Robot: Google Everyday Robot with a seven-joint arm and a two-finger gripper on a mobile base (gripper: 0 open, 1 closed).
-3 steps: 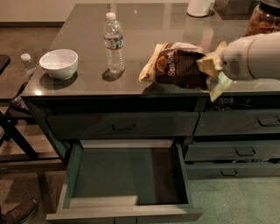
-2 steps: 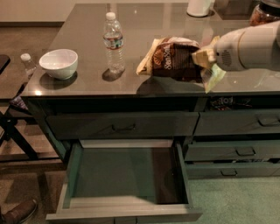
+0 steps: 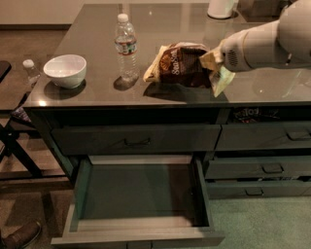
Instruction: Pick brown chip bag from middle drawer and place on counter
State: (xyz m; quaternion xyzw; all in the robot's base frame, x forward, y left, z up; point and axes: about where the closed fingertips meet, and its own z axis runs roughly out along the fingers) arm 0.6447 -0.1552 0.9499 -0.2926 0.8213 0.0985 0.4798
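- Glossy grey-brown counter (image 3: 92, 34): flat, reflective top on a dark grey-green cabinet; straight front edge running 9 to 3 o'clock across mid-view.
- Brown chip bag (image 3: 177, 65): crinkly film, dark brown centre, cream-yellow edge, white lettering; tilted on the counter close to the front edge, dark shadow beneath; pale green end flap hanging at 4 o'clock of the bag, short of the counter edge.
- Gripper (image 3: 214, 61): on a smooth white arm reaching in from 3 o'clock; clamped on the bag's right end, over the counter near its front edge.
- Water bottle (image 3: 126, 46): clear ribbed plastic, white cap, upright; at 9 o'clock of the bag, near but apart.
- White bowl (image 3: 65, 70): round, smooth; at 9 o'clock of the bottle, near the counter's left edge.
- Open room: bare counter surface from the bag toward 12 o'clock, up to a white container (image 3: 221, 7) at the far edge.
- Middle drawer (image 3: 141, 194): standing open at 6 o'clock of the bag; wide, shallow, plain floor in full view, low straight walls.
- Upper drawer (image 3: 136, 141): shut, flat front, dark bar handle; between counter and middle drawer.
- Narrower drawers (image 3: 272, 168): shut, at 3 o'clock of the middle drawer.
- Brown shoe (image 3: 19, 236): on the floor at 8 o'clock of the open drawer.
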